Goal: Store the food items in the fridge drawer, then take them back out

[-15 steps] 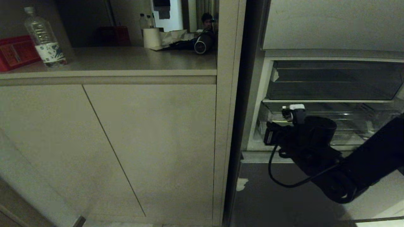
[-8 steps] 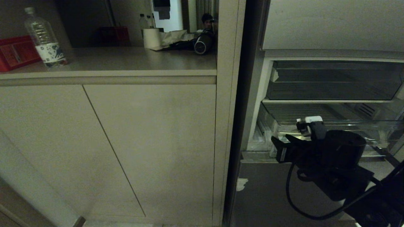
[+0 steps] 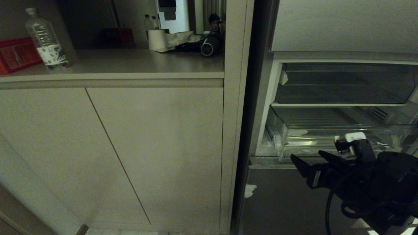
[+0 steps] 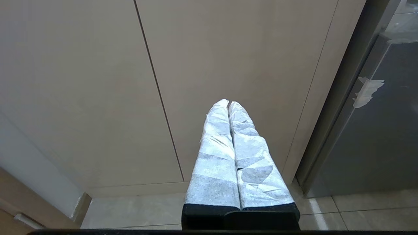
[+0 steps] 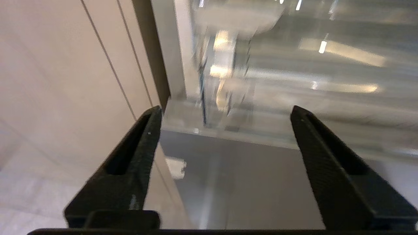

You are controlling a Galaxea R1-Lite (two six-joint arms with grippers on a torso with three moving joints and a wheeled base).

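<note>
Head view: right end effector (image 3: 308, 160), released and empty, hangs just below the fridge drawer (image 3: 313, 138).

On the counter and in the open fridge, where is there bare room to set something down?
The counter is bare between the water bottle and the paper roll; its back right corner is crowded. The clear fridge drawer shows no food, and the shelf above looks bare. The open right gripper hangs before the drawer.
</note>
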